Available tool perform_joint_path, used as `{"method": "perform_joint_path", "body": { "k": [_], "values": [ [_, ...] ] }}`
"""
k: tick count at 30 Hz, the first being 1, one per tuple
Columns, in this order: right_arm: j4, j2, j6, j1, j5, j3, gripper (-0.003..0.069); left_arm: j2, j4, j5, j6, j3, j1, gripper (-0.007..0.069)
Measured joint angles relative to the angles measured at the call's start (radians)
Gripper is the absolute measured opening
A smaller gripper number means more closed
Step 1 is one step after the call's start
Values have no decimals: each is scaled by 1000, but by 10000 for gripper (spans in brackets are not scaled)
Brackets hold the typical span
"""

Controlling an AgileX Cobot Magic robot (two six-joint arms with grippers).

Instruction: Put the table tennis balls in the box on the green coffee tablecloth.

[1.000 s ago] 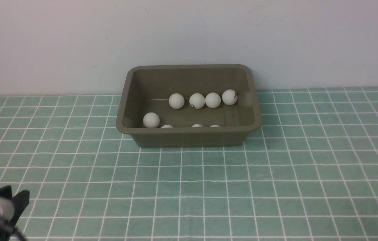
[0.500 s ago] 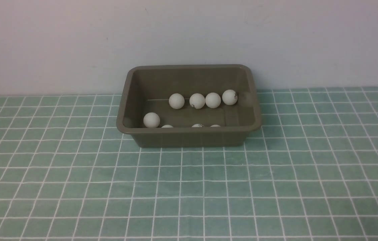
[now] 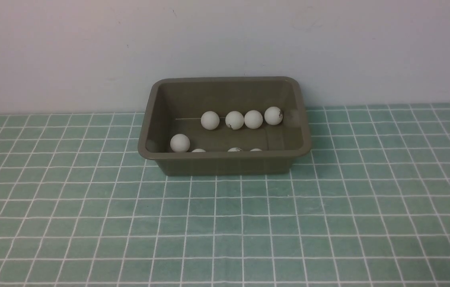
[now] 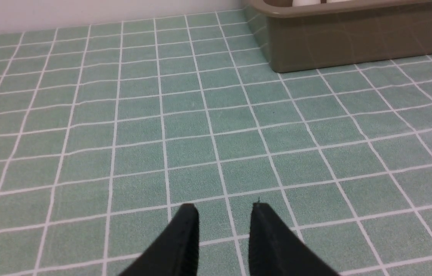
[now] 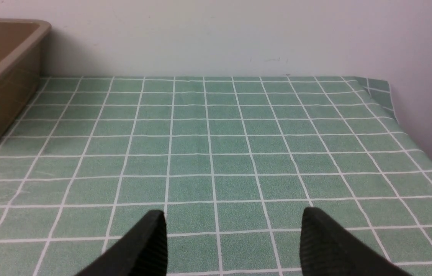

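Note:
The olive-brown box (image 3: 225, 156) stands on the green coffee tablecloth (image 3: 225, 227) close to the back wall. Several white table tennis balls (image 3: 210, 120) lie inside it: a row along the far side, others near the front wall, partly hidden by the rim. Neither arm shows in the front view. In the left wrist view my left gripper (image 4: 223, 209) hovers over bare cloth, its jaws a little apart with nothing between them, and the box (image 4: 354, 42) is well ahead. My right gripper (image 5: 233, 216) is wide open over bare cloth, with the box (image 5: 5, 88) far off to one side.
A plain pale wall (image 3: 225, 40) rises right behind the box. In the right wrist view the cloth's corner (image 5: 377, 90) ends beside another wall. No loose balls show on the cloth in any view.
The left arm, visible at the front view's lower left a second ago, has withdrawn out of that view. The box and balls have not moved.

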Motion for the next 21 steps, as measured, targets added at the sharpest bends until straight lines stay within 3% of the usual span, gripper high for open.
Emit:
{"method": "perform_joint_path", "body": {
  "k": [9, 15, 21],
  "values": [
    [0, 0, 0, 0, 0, 0, 429, 0, 14, 0, 5, 0, 9, 174],
    [0, 0, 0, 0, 0, 0, 429, 0, 28, -4, 5, 1, 157, 174],
    [0, 0, 0, 0, 0, 0, 429, 0, 13, -27, 5, 5, 179, 174]
  ]
}}
